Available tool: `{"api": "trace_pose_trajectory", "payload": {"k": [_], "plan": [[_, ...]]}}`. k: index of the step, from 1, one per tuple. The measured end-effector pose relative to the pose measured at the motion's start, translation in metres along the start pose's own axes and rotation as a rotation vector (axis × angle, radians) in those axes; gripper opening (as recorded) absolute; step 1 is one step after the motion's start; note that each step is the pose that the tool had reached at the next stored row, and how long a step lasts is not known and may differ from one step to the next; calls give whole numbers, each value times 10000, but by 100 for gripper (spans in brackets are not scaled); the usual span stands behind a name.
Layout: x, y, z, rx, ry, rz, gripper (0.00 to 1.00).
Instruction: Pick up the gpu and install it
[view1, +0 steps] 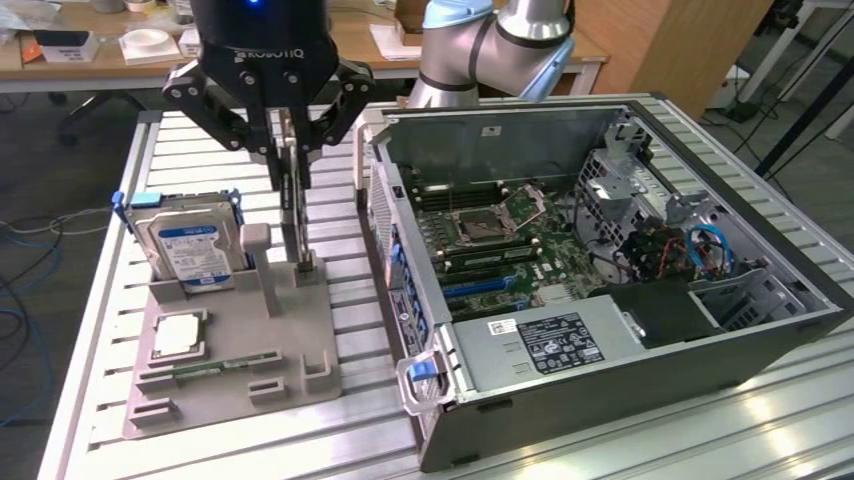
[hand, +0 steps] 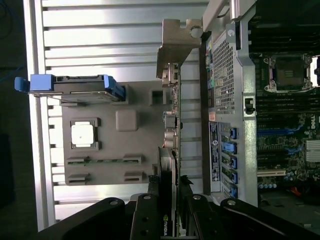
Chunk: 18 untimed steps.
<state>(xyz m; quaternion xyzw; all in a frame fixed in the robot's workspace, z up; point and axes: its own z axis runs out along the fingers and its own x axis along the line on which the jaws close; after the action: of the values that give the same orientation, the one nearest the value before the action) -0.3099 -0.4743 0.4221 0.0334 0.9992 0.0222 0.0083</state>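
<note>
The gpu (view1: 298, 225) stands on edge, a thin dark card seen edge-on, over the grey holder (view1: 247, 325). My gripper (view1: 290, 175) comes down from above, its fingers shut on the card's upper edge. The card's lower end is at the holder's slot; I cannot tell whether it still touches it. In the wrist view the gpu (hand: 169, 150) runs away from the gripper (hand: 168, 200), between the black fingers (hand: 145, 215), and its silver bracket (hand: 175, 45) is at the far end.
The holder also carries a blue-labelled hard drive (view1: 190, 248), a processor (view1: 178, 335) and a green memory stick (view1: 214, 368). The open computer case (view1: 747, 330) lies to the exterior view's right, motherboard (view1: 514, 235) exposed. Both rest on the slatted aluminium table (view1: 360, 420).
</note>
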Motion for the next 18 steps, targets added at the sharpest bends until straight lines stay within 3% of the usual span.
{"api": "trace_pose_trajectory", "payload": {"k": [12, 18], "plan": [[-122, 8, 2, -1, 0, 2, 26], [-252, 17, 5, -1, 0, 3, 26]]}}
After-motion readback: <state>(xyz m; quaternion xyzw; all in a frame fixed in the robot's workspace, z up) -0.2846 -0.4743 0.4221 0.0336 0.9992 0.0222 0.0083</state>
